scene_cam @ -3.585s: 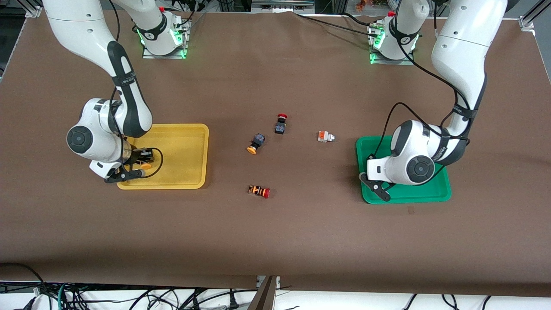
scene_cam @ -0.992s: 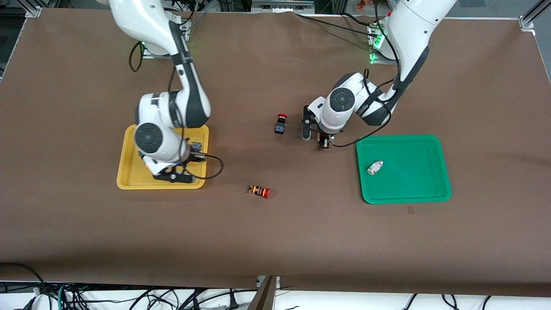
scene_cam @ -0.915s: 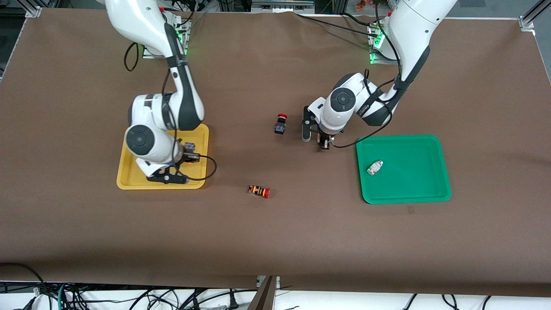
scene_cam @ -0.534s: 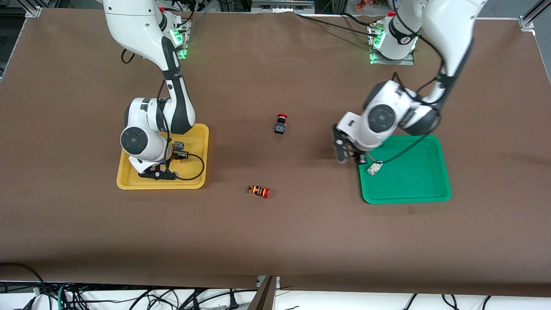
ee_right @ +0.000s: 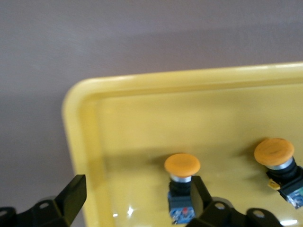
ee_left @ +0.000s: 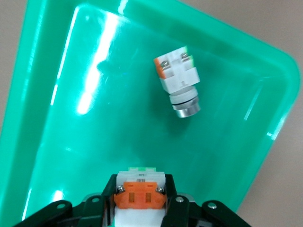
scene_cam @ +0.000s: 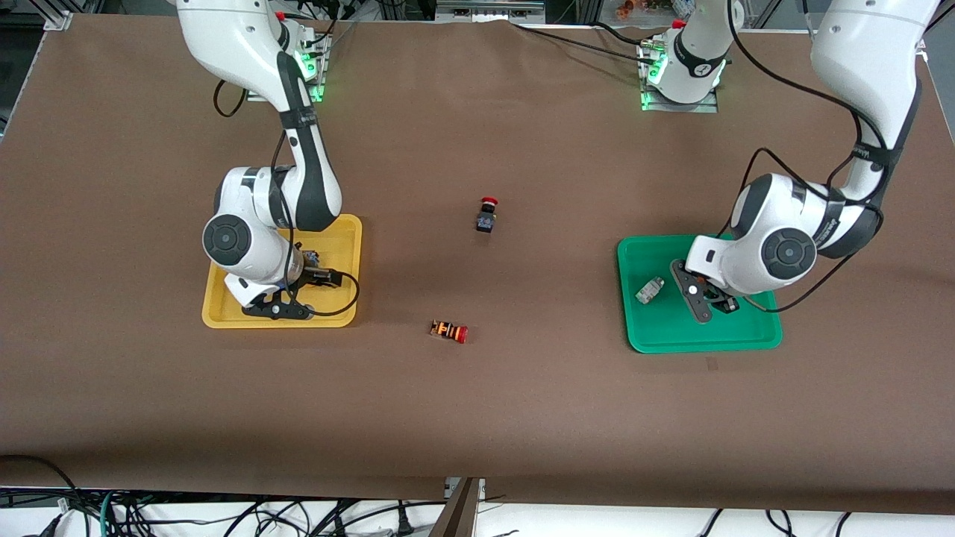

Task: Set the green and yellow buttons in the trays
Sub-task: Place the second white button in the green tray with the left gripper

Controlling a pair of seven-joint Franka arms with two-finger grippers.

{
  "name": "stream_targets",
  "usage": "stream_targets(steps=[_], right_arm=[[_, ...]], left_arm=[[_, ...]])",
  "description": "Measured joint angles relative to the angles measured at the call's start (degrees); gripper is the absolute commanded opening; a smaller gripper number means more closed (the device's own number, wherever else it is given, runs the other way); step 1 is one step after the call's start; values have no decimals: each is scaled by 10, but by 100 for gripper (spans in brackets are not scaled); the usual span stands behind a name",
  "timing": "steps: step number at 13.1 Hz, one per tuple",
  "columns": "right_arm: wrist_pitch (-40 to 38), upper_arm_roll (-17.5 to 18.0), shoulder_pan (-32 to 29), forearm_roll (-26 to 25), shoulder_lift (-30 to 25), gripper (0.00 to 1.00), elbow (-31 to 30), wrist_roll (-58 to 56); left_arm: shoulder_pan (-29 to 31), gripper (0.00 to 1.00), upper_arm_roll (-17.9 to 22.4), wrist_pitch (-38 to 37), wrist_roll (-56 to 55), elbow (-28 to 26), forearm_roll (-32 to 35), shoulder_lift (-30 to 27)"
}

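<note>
My left gripper (scene_cam: 710,302) is over the green tray (scene_cam: 634,339) and is shut on a whitish-grey button with an orange patch (ee_left: 140,196). A second whitish-grey button (ee_left: 177,82) with a silver tip lies in that tray (ee_left: 57,142); it also shows in the front view (scene_cam: 650,290). My right gripper (scene_cam: 280,302) is over the yellow tray (scene_cam: 339,231) with its jaws wide open (ee_right: 137,203). A black-blue button with an orange-yellow cap (ee_right: 182,187) lies in the tray beside one finger (ee_right: 202,194). A second one (ee_right: 279,165) lies close by.
A black switch with a red cap (scene_cam: 487,214) stands mid-table between the trays. An orange-striped switch with a red cap (scene_cam: 449,331) lies nearer the front camera. Cables hang from both wrists.
My left gripper has carried the whitish-grey button from mid-table to over the green tray. My right gripper has shifted over the yellow tray toward the middle of the table.
</note>
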Motion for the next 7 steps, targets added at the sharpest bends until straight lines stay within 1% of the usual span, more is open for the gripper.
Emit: stream_targets(steps=[2, 4, 6, 7], right_arm=[[-46, -11, 3, -1, -30, 99, 26, 0], [-83, -20, 4, -18, -75, 99, 37, 0], [-131, -27, 4, -71, -133, 99, 39, 4], [-151, -29, 4, -97, -163, 99, 39, 4]], left_arm=[[-1, 100, -4, 8, 0, 2, 2, 11], [-2, 100, -8, -1, -3, 14, 1, -6], [-2, 100, -12, -53, -17, 39, -14, -40], [-2, 100, -15, -103, -28, 66, -28, -57]])
